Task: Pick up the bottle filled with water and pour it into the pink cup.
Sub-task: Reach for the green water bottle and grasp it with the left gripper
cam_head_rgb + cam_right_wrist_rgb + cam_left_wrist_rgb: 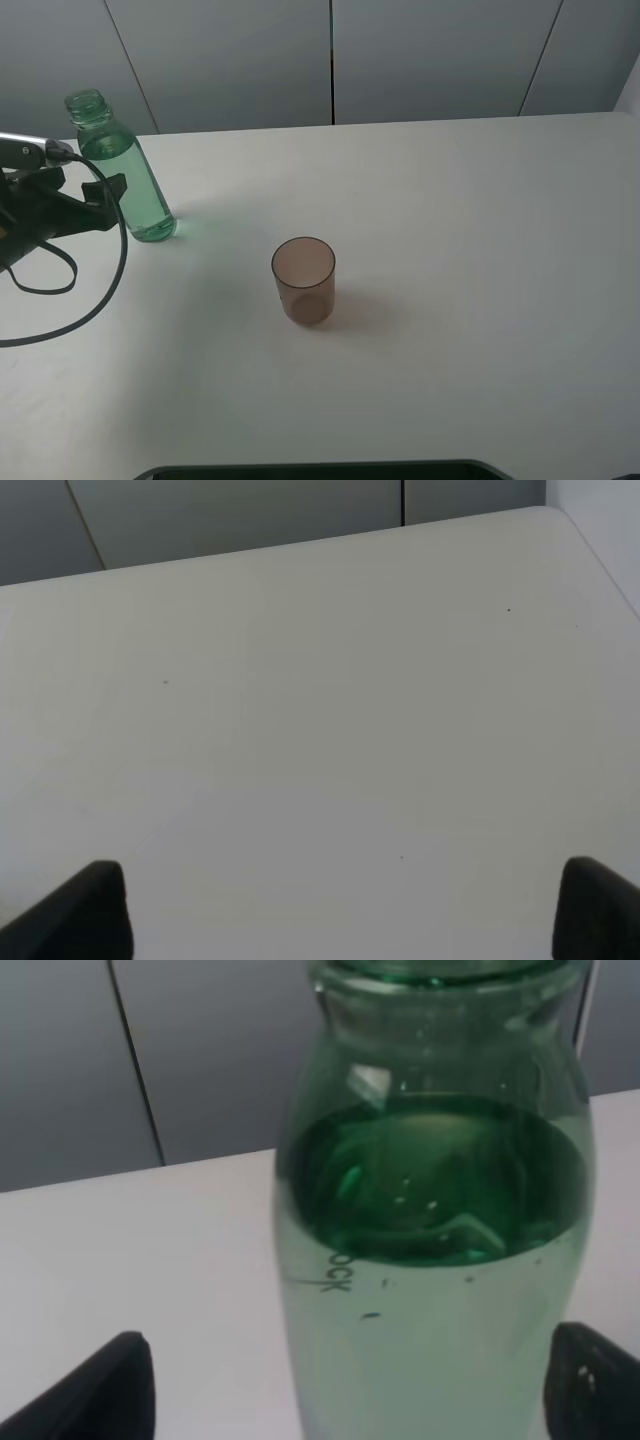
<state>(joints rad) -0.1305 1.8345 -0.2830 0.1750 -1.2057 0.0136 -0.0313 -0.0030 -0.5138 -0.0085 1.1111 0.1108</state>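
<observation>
The bottle point(125, 170) is seen upright at the far left of the white table point(480, 250), close to the back edge, its threaded neck uncapped. It is filled with clear water up to about the shoulder, and the waterline is shown plainly through the green plastic in the left wrist view. The pink cup point(303, 280) is set upright near the middle of the table, well apart from the bottle and nearer the front; no liquid can be made out in it. The left gripper point(340, 1390) is brought in around the bottle's lower body, its fingers spread wide on either side, and no firm contact is shown. A black cable point(110, 280) is looped over the tabletop beside that arm. The right gripper point(340, 910) is held spread open above bare white table. Grey wall panels point(430, 60) are seen behind the table.
</observation>
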